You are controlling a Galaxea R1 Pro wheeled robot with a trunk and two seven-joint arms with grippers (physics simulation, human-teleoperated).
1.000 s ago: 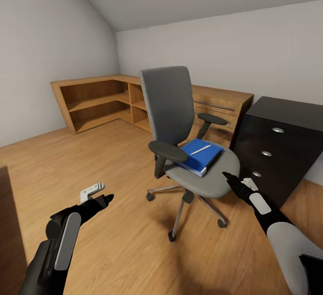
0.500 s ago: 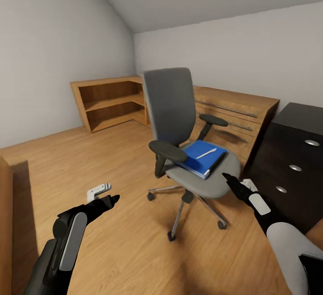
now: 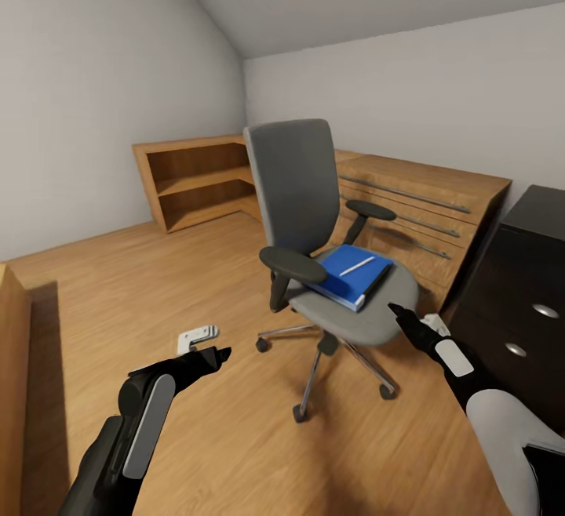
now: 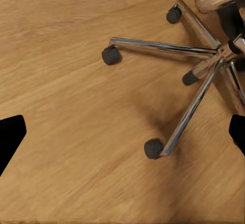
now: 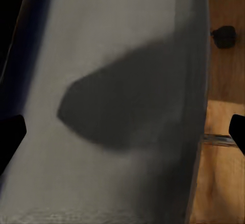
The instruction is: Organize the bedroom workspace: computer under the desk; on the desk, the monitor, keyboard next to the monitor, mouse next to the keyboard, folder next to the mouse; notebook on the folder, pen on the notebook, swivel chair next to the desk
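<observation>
The grey swivel chair [image 3: 302,187] stands mid-room on its chrome base [image 4: 204,55]. On its seat [image 5: 117,55] lies the blue folder [image 3: 345,277], with the white pen [image 3: 357,266] on top. The black drawers of the desk [image 3: 526,265] stand at the right. My left gripper [image 3: 210,346] [image 4: 122,137] hangs open and empty over the floor, left of the chair base. My right gripper [image 3: 412,316] [image 5: 122,132] is open and empty just beyond the seat's right front edge. The computer, monitor, keyboard and mouse are out of view, and I cannot make out the notebook.
A wooden chest with bar handles [image 3: 424,202] runs along the back wall behind the chair. A low wooden corner shelf [image 3: 196,179] stands at the back left. A wooden edge [image 3: 12,390] rises at the far left. Bare wood floor [image 3: 157,281] lies left of the chair.
The whole view has swung, so the shelf and the black drawers sit further right in the picture. My left gripper has drifted right toward the chair base. The right gripper stays by the seat edge.
</observation>
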